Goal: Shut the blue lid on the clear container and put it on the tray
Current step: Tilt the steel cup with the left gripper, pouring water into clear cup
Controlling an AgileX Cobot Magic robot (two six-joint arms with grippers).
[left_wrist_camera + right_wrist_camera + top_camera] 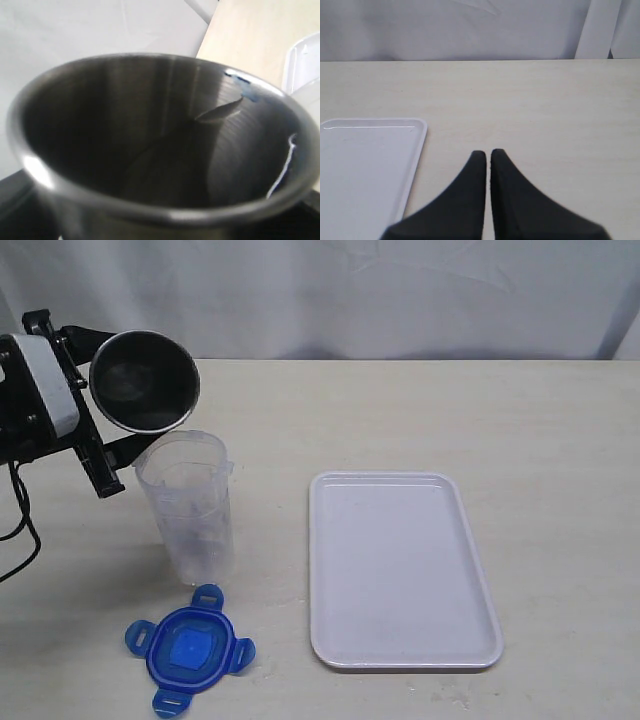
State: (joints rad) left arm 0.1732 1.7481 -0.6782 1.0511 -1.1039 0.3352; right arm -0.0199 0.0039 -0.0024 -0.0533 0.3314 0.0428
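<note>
The clear container stands upright and uncovered on the table, left of the white tray. The blue lid lies flat on the table just in front of the container. My left gripper holds a shiny steel cup, tipped on its side with its mouth facing the camera, just above and behind the container's rim. That cup fills the left wrist view and hides the fingers. Only the right wrist view shows my right gripper; it is shut and empty over bare table beside the tray.
A white cloth backdrop runs behind the table's far edge. A black cable hangs from the left arm at the left edge. Bare table lies right of the tray and behind it.
</note>
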